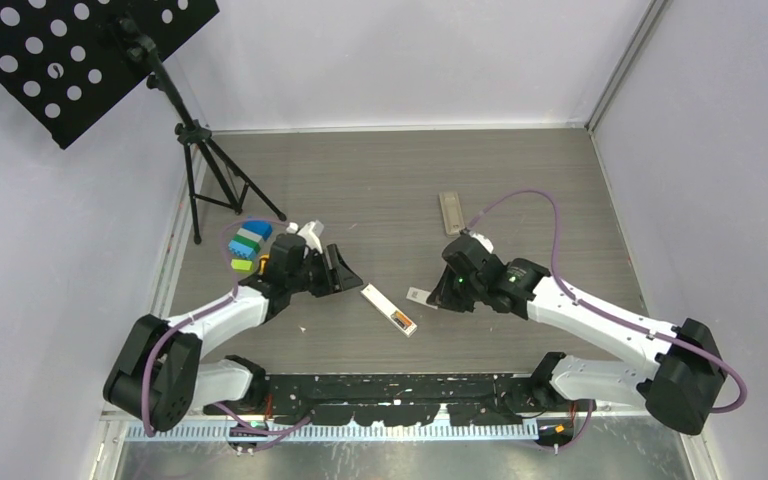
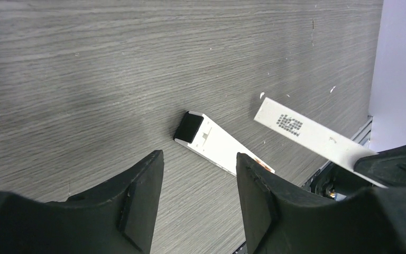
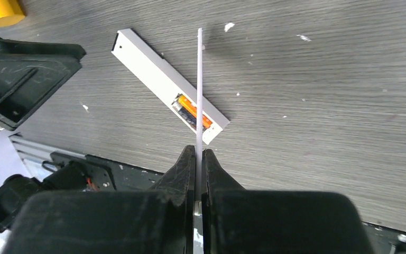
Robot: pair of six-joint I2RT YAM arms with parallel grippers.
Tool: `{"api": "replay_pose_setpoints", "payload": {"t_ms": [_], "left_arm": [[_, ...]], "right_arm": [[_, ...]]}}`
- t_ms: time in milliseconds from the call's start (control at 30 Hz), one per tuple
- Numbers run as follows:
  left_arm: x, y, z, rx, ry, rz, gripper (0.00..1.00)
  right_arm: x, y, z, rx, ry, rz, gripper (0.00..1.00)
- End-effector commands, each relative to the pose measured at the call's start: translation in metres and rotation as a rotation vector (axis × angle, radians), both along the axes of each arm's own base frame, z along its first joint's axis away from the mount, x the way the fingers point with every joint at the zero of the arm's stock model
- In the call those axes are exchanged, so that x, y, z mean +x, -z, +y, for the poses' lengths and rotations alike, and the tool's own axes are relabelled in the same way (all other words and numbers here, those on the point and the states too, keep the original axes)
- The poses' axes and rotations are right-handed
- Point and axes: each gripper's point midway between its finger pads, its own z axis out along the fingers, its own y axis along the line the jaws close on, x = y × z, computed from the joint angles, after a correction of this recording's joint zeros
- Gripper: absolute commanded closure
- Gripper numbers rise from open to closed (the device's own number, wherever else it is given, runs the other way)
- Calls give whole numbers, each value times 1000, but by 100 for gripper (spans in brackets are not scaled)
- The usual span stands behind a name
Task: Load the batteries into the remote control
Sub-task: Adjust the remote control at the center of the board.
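Observation:
The white remote control (image 1: pixel 388 307) lies face down between the arms with its battery bay open. An orange battery (image 3: pixel 194 109) sits in the bay, with a dark battery (image 3: pixel 183 111) beside it. My right gripper (image 3: pixel 200 151) is shut on a thin white battery cover (image 3: pixel 199 79), seen edge-on and held well above the table, to the right of the remote's open end. From above, the right gripper (image 1: pixel 436 293) hovers right of the remote with the cover (image 1: pixel 417 294) sticking out. My left gripper (image 2: pixel 200 156) is open and holds nothing; it sits left of the remote (image 2: pixel 219 145) and points at its black end. From above, the left gripper (image 1: pixel 341 270) is close to the remote's far end.
A second, grey remote (image 1: pixel 450 212) lies farther back. A stack of toy blocks (image 1: pixel 248 245) stands behind the left gripper, and a yellow block (image 3: pixel 0 10) shows in the right wrist view. A music stand (image 1: pixel 192 135) occupies the back left corner. Walls enclose the table.

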Motion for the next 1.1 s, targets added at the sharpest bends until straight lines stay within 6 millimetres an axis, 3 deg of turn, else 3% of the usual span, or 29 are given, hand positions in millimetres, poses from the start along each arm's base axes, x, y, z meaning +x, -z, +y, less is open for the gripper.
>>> {"api": "replay_pose_setpoints", "payload": {"t_ms": [0,133,200,300,400,567,1067], "left_arm": [[5,-17,-2,-6,46,-62,44],[6,-21,-8,-4,99,-61,40],[8,-20,-9,2,105,-61,39],[12,-18,-13,0,118,-52,38],[14,-16,-17,-8,141,-40,38],[16,-13,-21,-6,167,-30,38],[9,-5,-25,-45,179,1,41]], "right_arm": [[3,-27,-22,-88,-22,-78,100],[-32,-34,-58,-272,-215,10,100],[-49,-34,-64,-290,-277,77,100],[-80,-28,-44,-163,-368,218,100],[-93,-21,-27,-57,-392,297,100],[-94,-19,-17,3,-371,311,100],[-52,-4,-12,-38,-238,166,100]]}}
